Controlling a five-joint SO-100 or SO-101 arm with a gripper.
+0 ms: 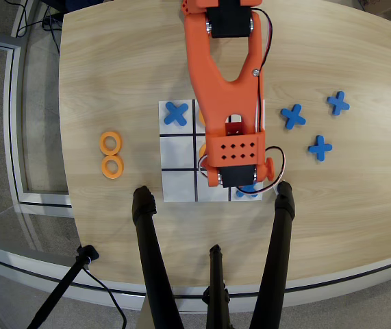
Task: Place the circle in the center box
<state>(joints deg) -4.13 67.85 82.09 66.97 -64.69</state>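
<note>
A: Orange arm (pixel 226 89) reaches in from the far edge of the pale wood worktop (pixel 359 205), lying straight over the white nine-cell board (pixel 178 185). Overhead view only.

B: Claw state?

A: Cannot tell — the gripper sits under the arm's wrist block and does not show from above. Whether it holds anything is hidden too.

B: And the center box?

A: Almost wholly covered by the arm. Just a sliver of the middle cell shows left of the arm in the picture, with an orange curve (pixel 201 146) peeking out there — looks like part of a ring, but too little is seen to say how it lies. Another orange sliver (pixel 201 118) shows in the top middle cell, also mostly hidden.

B: Loose rings?

A: Two orange circles — upper one (pixel 111 142) and lower one (pixel 112 166) — touching, flat on the wood toward the left edge of the worktop, well apart from the board.

B: Crosses?

A: One blue cross (pixel 175 114) in the board's top-left cell. A bit of blue (pixel 248 191) shows under the arm at the board's bottom-right cell. Three more blue crosses (pixel 293 116), (pixel 338 103), (pixel 320 147) lie loose toward the right edge.

B: Anything else?

A: Black tripod legs (pixel 153 253) cross the near edge.
</note>
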